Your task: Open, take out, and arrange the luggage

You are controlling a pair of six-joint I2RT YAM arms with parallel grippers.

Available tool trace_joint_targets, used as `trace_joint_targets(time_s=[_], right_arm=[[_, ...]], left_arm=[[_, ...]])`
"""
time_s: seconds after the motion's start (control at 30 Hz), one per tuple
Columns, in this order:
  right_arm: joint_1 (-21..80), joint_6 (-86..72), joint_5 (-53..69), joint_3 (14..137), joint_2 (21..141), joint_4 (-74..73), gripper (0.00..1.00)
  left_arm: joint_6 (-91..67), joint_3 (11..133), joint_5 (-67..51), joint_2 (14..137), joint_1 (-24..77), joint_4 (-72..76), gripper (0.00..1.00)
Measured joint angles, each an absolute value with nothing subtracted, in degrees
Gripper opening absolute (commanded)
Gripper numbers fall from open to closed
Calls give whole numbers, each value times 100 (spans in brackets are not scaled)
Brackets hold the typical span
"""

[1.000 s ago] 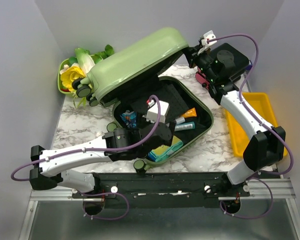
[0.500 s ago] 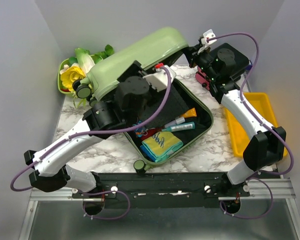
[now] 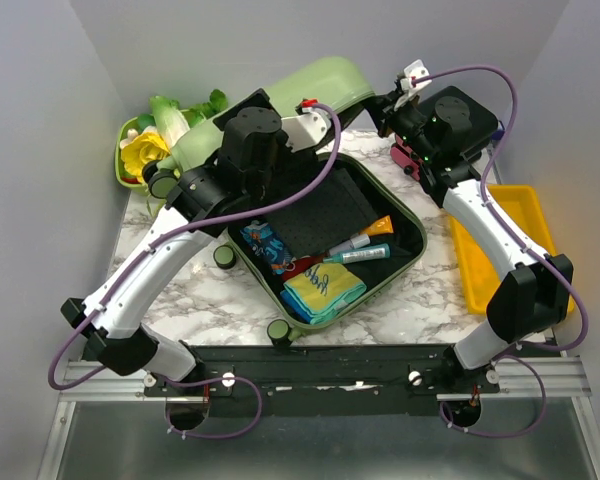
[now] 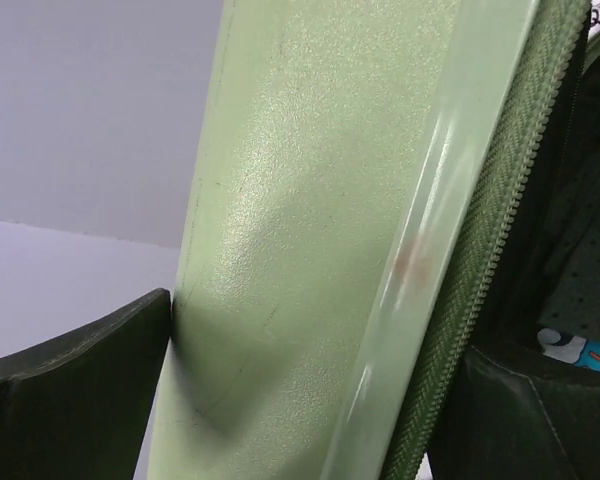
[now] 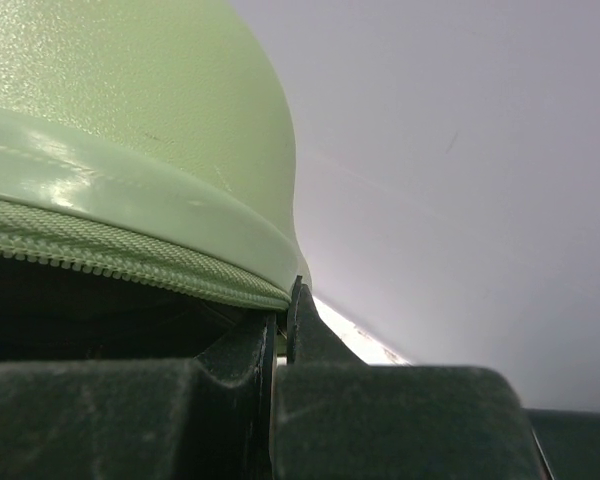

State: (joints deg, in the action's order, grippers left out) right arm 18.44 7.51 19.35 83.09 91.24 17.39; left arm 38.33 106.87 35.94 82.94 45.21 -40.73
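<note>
The luggage [image 3: 330,82] has its base flat on the table [image 3: 430,295] just ahead of the arms, lid tipped up toward the back-left. The left gripper [image 4: 300,410] is spread wide, straddling the lid's long rim, so it's nearer. The right gripper [image 5: 280,345] is closed tight under the lid's far right corner.

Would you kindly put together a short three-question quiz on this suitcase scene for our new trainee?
1. True or false: the suitcase lies shut, with its lid flat.
2. Where is the yellow tray? A) inside the suitcase B) on the table, to the right of the suitcase C) on top of the lid
3. Fill in: the left fingers stand ____, one on each side of the lid's rim.
Key: 1 false; 2 B; 3 open.
</note>
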Motion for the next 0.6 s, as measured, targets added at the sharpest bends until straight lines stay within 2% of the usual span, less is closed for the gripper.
trace_joint_targets(time_s=[0.07, 0.1, 0.13, 0.17, 0.2, 0.27, 0.33, 0.37, 0.5, 0.6], right_arm=[[1844, 751, 1984, 8309, 9124, 1741, 1], [1841, 749, 2023, 8307, 9124, 1737, 1], [1844, 744, 2034, 8307, 9124, 1730, 4], [1844, 742, 2049, 8289, 9126, 1717, 28], [1852, 738, 2071, 8267, 9126, 1730, 49], [1955, 674, 2049, 8252, 9091, 1715, 72], [1959, 572, 1931, 8237, 9039, 1518, 86], [1949, 532, 1811, 8235, 9019, 1356, 100], [1940, 222, 1275, 7990, 8726, 880, 100], [1938, -165, 814, 7638, 8134, 320, 100]], left_arm=[[3872, 10630, 3640, 8283, 4499, -3970, 50], [3992, 10600, 3736, 8283, 4499, -3885, 21], [4125, 10593, 3828, 8283, 4525, -3795, 9], [4283, 10584, 3979, 8276, 4582, -3649, 2], [4493, 10569, 4171, 8248, 4622, -3422, 0], [4871, 10379, 4567, 8173, 4622, -3059, 0], [4950, 10141, 5033, 8108, 4569, -2707, 0], [4976, 10077, 5297, 8123, 4574, -2563, 0], [4731, 10418, 5791, 8442, 4930, -2589, 0], [3966, 11751, 5931, 9098, 5009, -3741, 0]])
